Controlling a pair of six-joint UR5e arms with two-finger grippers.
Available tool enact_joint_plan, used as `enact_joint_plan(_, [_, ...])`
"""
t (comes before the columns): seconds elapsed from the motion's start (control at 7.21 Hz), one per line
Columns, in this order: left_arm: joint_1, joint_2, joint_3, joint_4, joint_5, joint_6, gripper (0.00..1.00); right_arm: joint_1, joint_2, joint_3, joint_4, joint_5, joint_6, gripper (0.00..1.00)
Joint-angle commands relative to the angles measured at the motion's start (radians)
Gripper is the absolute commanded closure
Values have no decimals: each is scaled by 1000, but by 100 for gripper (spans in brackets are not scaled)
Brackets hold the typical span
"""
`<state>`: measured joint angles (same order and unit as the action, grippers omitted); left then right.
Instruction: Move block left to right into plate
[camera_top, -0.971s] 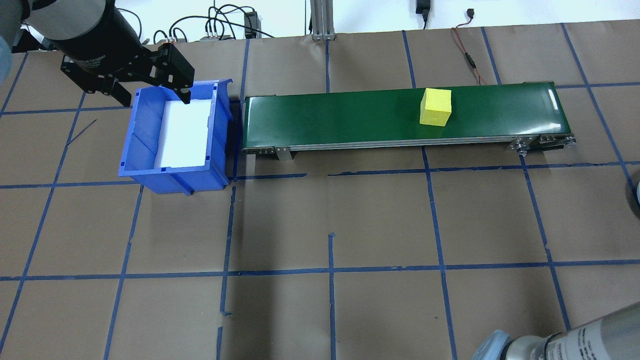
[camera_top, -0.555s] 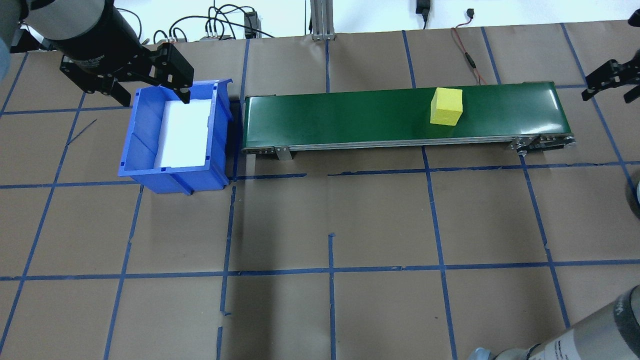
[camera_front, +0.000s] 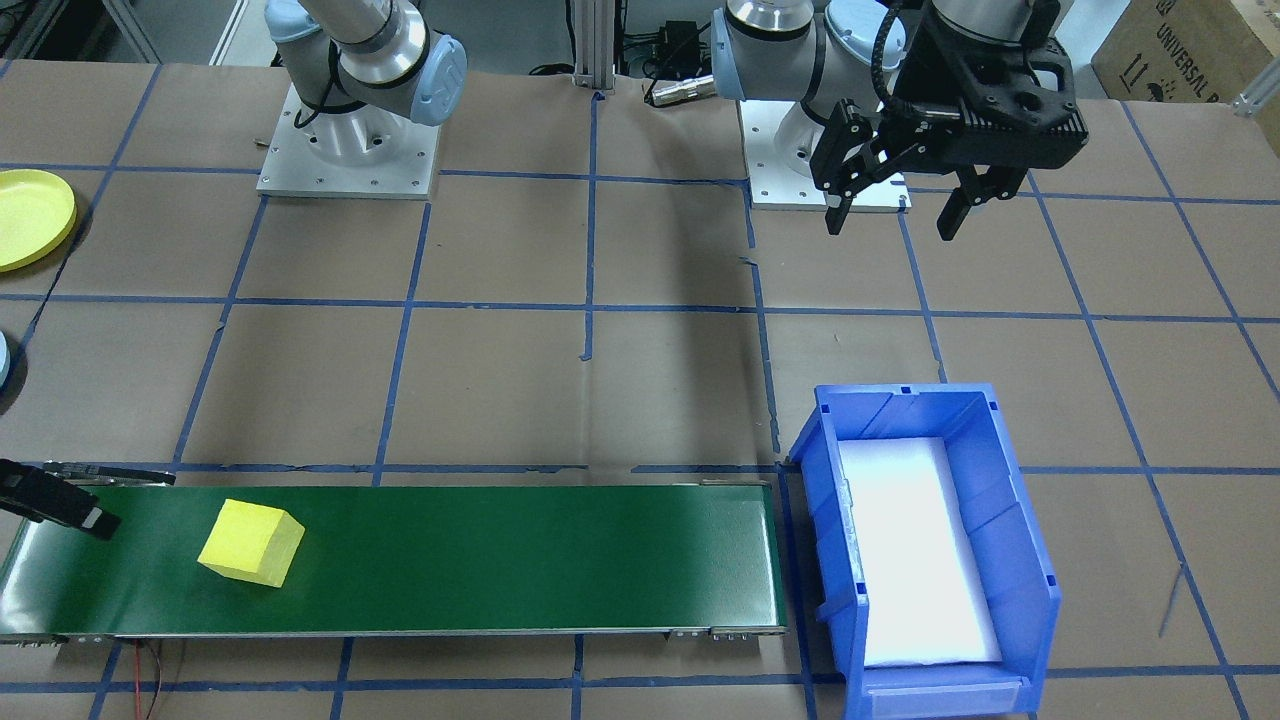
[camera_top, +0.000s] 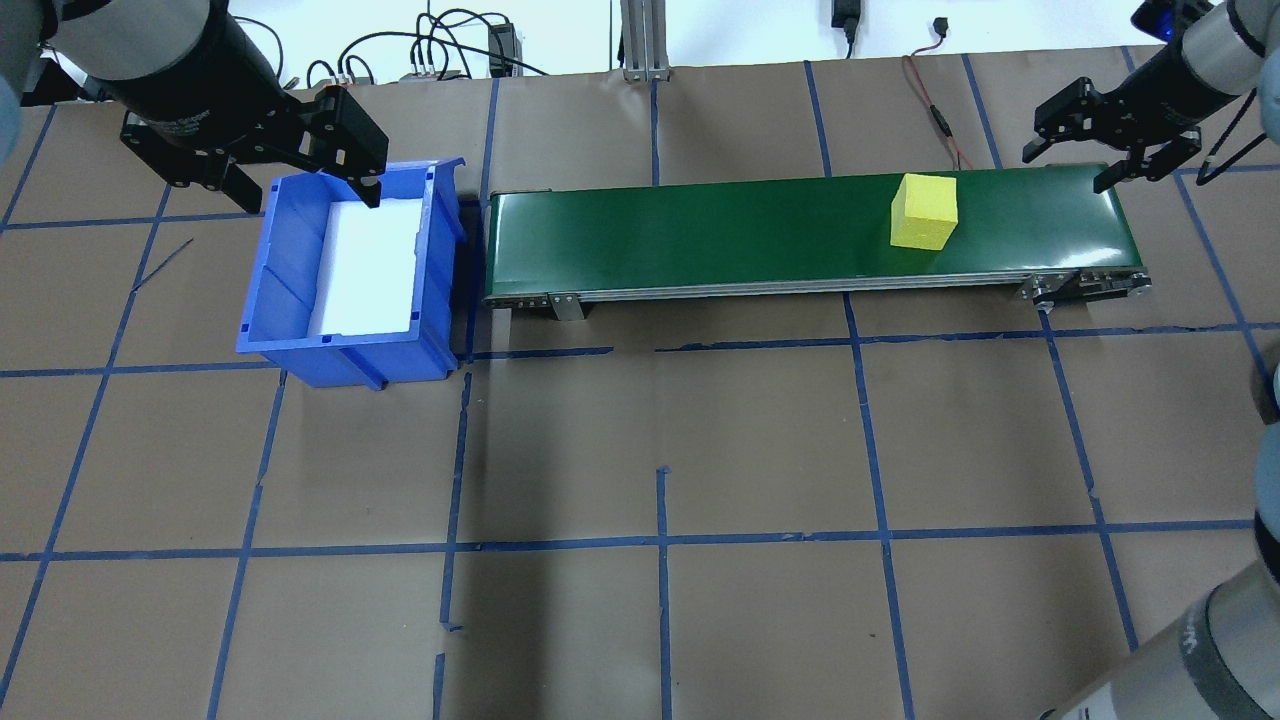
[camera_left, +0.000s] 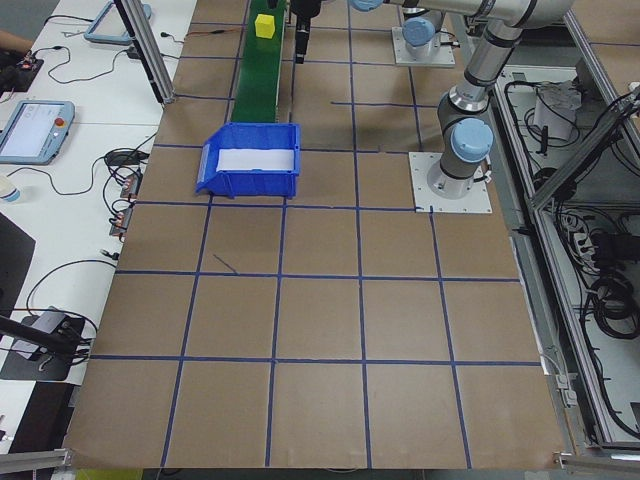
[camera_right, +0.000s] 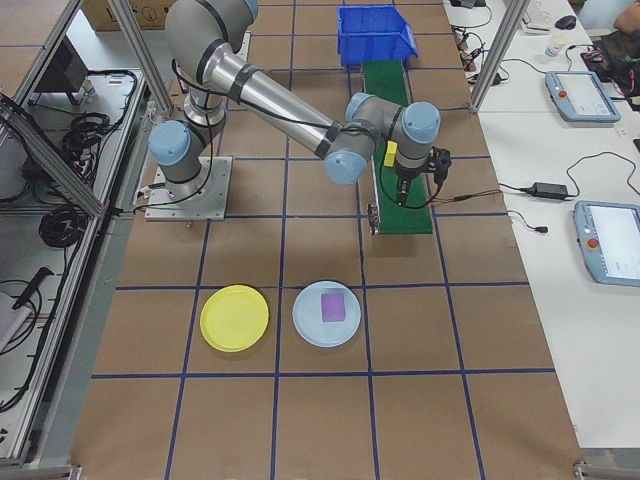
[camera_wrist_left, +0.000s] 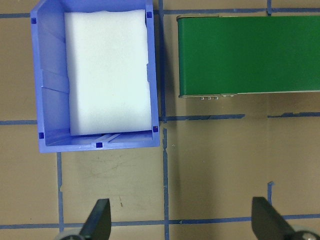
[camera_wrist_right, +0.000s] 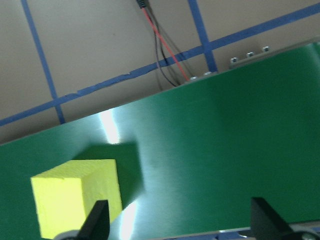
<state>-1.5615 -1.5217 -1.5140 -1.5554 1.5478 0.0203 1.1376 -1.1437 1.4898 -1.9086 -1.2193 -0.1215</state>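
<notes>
A yellow block (camera_top: 924, 211) rides on the green conveyor belt (camera_top: 700, 230), close to its right end. My right gripper (camera_top: 1065, 170) hangs open above the belt's far right end, just right of the block, nothing between its fingers. In the right wrist view the block (camera_wrist_right: 75, 195) lies lower left, by one fingertip of that gripper (camera_wrist_right: 180, 225). My left gripper (camera_top: 303, 195) is open and empty high over the table in front of the blue bin (camera_top: 280, 285). A yellow plate (camera_right: 234, 318) and a light blue plate (camera_right: 326, 313) lie on the table beyond the belt's right end.
The blue bin has a white foam pad inside and stands against the belt's left end. A purple block (camera_right: 332, 307) rests on the light blue plate. Red cables (camera_top: 935, 110) run behind the belt. The brown table has blue tape lines.
The yellow block has travelled right along the belt. My right gripper came into view at the upper right and moved left over the belt's end. The left arm has stayed still.
</notes>
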Motion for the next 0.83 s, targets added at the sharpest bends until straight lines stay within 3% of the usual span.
enact_joint_plan(0.0, [0,0,-2,0,2,1,0,5,37,4,-51,67,56,0])
enact_joint_plan(0.69, [3,-8,-3,17,2,1,0,36,51,35,-81,67,57,0])
